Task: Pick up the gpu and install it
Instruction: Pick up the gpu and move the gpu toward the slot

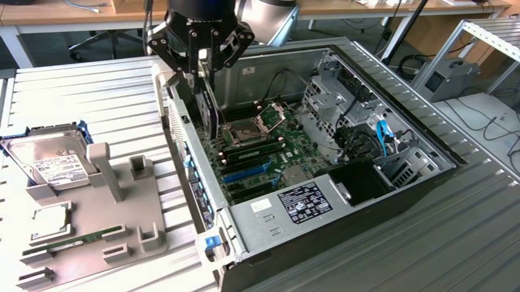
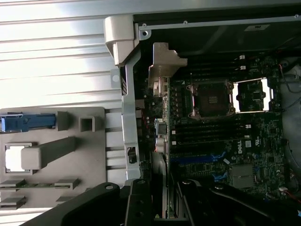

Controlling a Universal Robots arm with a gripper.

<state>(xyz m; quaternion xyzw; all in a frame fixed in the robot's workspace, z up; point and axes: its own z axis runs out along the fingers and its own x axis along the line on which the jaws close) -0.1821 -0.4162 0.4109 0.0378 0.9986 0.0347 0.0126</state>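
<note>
My gripper [image 1: 201,68] hangs over the rear wall of the open computer case [image 1: 406,115], shut on the gpu [image 1: 208,112]. The card is seen edge-on: thin, black, upright, with its silvery bracket at the end away from my fingers. Its lower end hangs just above the motherboard [image 1: 272,146], near the CPU socket [image 1: 243,131]. In the wrist view the gpu [image 2: 161,165] runs out from between my dark fingers [image 2: 141,207], beside the rear I/O ports. The blue expansion slots [image 1: 243,174] lie further along the board, toward the power supply.
A grey fixture tray [image 1: 81,243] on the exterior view's left holds a silver hard drive [image 1: 53,161], a CPU chip [image 1: 50,220] and a green RAM stick [image 1: 73,241]. The power supply [image 1: 301,204], drive cage [image 1: 341,103] and cables crowd the case.
</note>
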